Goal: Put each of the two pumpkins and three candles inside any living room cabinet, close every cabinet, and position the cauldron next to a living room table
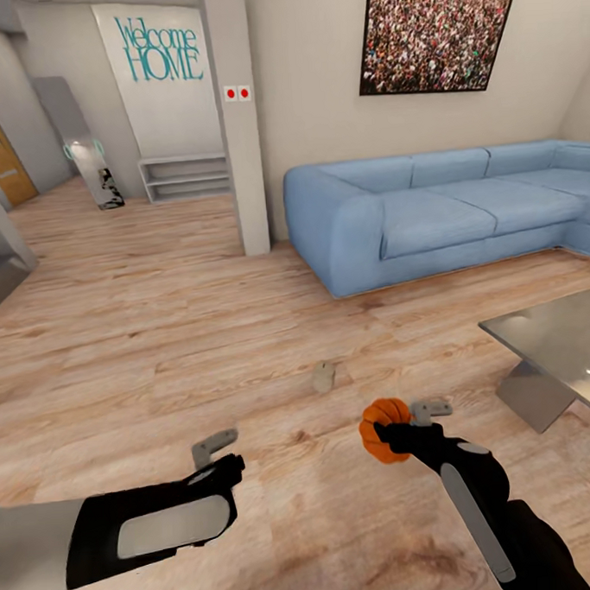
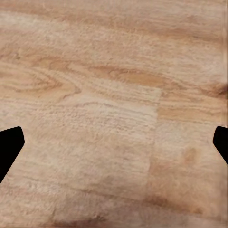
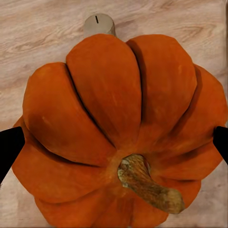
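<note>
My right gripper [image 1: 397, 425] is shut on a bright orange ribbed pumpkin [image 1: 382, 430], held above the wooden floor. In the right wrist view the pumpkin [image 3: 114, 118] sits between the two fingertips, its brown stem facing the camera. A stubby beige candle [image 1: 323, 376] lies on the floor just beyond the pumpkin, and its wick end shows past the pumpkin in the right wrist view as candle [image 3: 99, 23]. My left gripper [image 1: 219, 455] hangs open over bare floor, its fingertips [image 2: 9, 147] far apart with nothing between them. The other pumpkin and the cabinet are out of view.
A glass-topped table [image 1: 557, 337] stands at the right, close to my right arm. A long blue sofa [image 1: 438, 210] lines the far wall. A white pillar [image 1: 238, 116] and a low grey shelf [image 1: 185, 178] lie beyond the open wooden floor [image 1: 141, 338].
</note>
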You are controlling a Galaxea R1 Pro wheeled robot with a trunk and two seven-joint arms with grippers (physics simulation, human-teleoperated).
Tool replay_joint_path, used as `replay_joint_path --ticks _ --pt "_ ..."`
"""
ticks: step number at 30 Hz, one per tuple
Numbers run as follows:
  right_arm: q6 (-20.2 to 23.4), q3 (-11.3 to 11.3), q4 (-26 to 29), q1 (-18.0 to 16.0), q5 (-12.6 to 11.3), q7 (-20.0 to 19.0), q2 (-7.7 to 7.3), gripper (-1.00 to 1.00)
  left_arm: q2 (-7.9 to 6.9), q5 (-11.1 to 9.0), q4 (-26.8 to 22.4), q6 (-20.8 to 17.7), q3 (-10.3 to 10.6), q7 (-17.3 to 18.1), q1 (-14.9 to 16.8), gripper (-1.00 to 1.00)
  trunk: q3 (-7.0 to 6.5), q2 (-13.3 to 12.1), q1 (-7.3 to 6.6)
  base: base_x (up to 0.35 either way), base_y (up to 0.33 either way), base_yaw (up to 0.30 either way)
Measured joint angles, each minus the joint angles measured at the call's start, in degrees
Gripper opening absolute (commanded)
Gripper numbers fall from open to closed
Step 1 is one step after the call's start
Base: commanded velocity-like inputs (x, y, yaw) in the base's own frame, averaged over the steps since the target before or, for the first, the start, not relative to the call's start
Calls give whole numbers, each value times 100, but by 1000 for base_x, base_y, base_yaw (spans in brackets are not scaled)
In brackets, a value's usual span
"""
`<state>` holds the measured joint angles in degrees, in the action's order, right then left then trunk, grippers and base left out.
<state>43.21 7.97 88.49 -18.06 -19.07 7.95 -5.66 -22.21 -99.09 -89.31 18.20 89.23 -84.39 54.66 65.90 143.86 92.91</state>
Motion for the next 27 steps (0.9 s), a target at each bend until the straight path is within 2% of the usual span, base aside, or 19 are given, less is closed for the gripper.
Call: replay_joint_path --ticks 2,3,6,9,10,15,16,18,21,22,24,27 --pt "-120 0 -51 36 7 1 -2 -100 -1 1 -1 605 420 354 0 100 -44 -3 -5 -2 2 -3" --pt "-165 -1 -102 48 4 1 -1 -100 0 -3 -1 984 732 573 -1 100 -66 -4 -7 -1 1 -1" --pt "-206 3 -150 58 3 -2 -3 -100 21 -12 3 1730 1424 783 0 100 -133 -8 -15 0 0 0" --pt "-209 11 -160 65 -40 -25 3 -100 -5 -76 24 2030 1718 827 1 100 -200 -12 -23 0 0 0" --pt "-230 15 -162 92 -65 -32 10 -100 -11 -206 35 2086 1868 837 1 100 -222 -14 -26 0 0 0" --pt "-378 8 -129 314 -35 -28 -11 -100 10 -623 99 2409 2164 858 2 100 -332 -20 -39 0 0 0" --pt "-386 6 -128 334 -37 -27 -12 -100 10 -643 114 2432 2205 860 2 100 -355 -22 -41 0 0 0" --pt "-406 2 -134 463 -28 -14 -19 -100 14 -700 263 2492 2459 930 2 100 -399 -24 -46 0 0 -33" --pt "-416 0 -102 597 -31 -13 -24 -100 47 -745 440 2508 2574 1196 3 100 -476 -28 -54 0 0 -137" --pt "-424 -1 -95 656 -34 -14 -25 -100 67 -797 510 2511 2599 1340 3 100 -501 -30 -57 0 0 -212" --pt "-536 -2 -89 813 -30 -9 -26 -100 94 -1026 659 2512 2641 1711 3 100 -550 -32 -62 0 0 -190" --pt "-893 -6 -94 1096 -18 0 -27 -100 118 -1544 1007 2482 2663 2562 3 100 -619 -37 -69 0 0 -62"
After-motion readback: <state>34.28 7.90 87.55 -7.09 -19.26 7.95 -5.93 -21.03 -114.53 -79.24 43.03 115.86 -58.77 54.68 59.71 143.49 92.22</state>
